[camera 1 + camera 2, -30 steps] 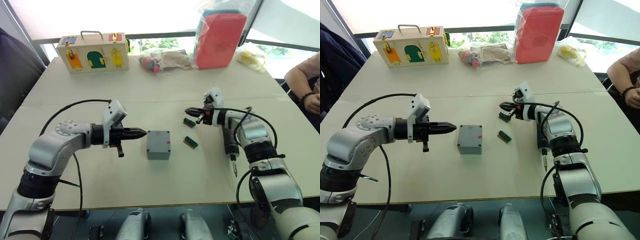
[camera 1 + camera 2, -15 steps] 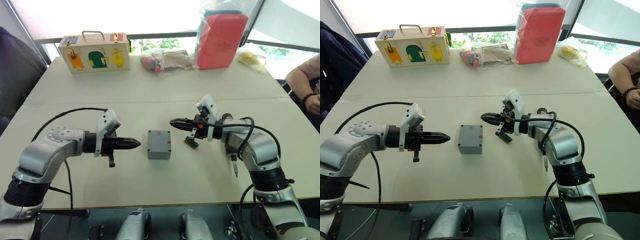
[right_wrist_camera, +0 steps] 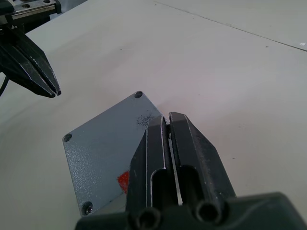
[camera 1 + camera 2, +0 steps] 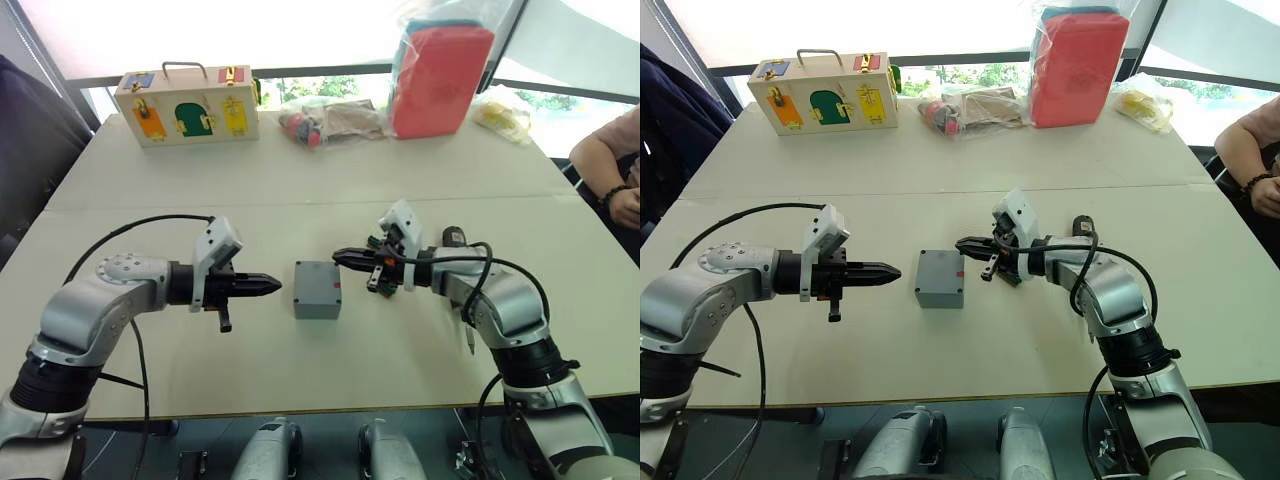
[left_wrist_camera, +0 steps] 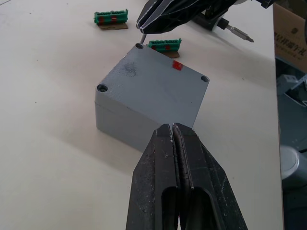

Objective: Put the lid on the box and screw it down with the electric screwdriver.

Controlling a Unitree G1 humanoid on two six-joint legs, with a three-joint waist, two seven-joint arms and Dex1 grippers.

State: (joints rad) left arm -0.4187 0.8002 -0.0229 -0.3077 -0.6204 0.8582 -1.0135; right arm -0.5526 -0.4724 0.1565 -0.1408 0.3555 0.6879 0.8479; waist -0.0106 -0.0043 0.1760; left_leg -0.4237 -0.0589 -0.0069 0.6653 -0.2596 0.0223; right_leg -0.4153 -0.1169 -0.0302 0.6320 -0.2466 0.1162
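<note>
The grey box [image 4: 318,300] stands mid-table with the lid [image 5: 151,86] lying on top, a red mark near one corner. My left gripper [image 4: 279,286] points at the box from its left side, a short gap away, shut and holding nothing. From the right, my right gripper [image 4: 337,258] reaches over the box's far right corner, shut on what looks like a small screw [image 5: 142,36] hanging just above a corner hole. The electric screwdriver [image 4: 452,237] lies on the table behind my right forearm, its bit [image 5: 237,32] showing.
Two small green blocks [image 5: 111,18] [image 5: 165,44] lie just right of the box. A wooden case with coloured doors [image 4: 187,105], plastic bags [image 4: 325,120] and a red pack [image 4: 440,65] line the far edge. A person's arm [image 4: 610,170] rests at the right.
My right gripper has swung left from above the green blocks and risen slightly to the box's far right corner. The left gripper drew back slightly and lower, then held still.
</note>
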